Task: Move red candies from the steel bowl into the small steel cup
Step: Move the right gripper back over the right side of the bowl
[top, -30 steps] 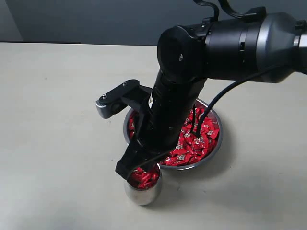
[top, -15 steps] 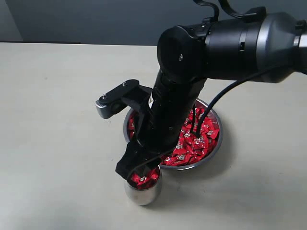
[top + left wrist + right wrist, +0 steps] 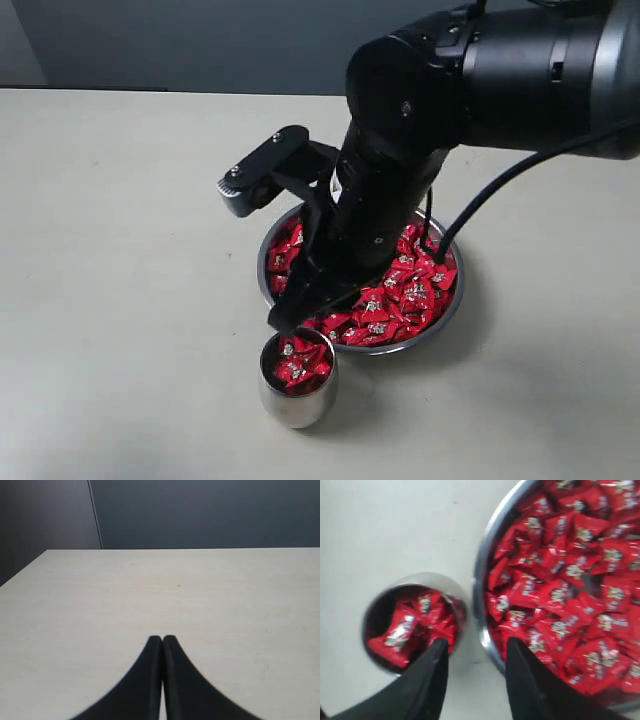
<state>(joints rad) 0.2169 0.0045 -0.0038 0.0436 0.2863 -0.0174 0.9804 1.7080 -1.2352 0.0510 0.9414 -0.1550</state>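
Observation:
The steel bowl (image 3: 452, 300) (image 3: 485, 575) holds many red candies (image 3: 405, 290) (image 3: 560, 585). In front of it stands the small steel cup (image 3: 297, 405) (image 3: 372, 615), filled with red candies (image 3: 298, 362) (image 3: 402, 627). My right gripper (image 3: 293, 313) (image 3: 475, 647) hangs open and empty above the gap between cup and bowl, its black fingers (image 3: 432, 672) spread apart. My left gripper (image 3: 162, 639) is shut with nothing in it, over bare table; it does not show in the exterior view.
The beige table (image 3: 120, 250) (image 3: 150, 590) stretches around the bowl and cup. A black cable (image 3: 480, 205) runs from my right arm down toward the bowl. A dark wall (image 3: 200, 40) stands behind the table.
My right gripper was low over the cup's mouth, opened there, and has since risen and drawn back toward the bowl. The cup's candies show uncovered now.

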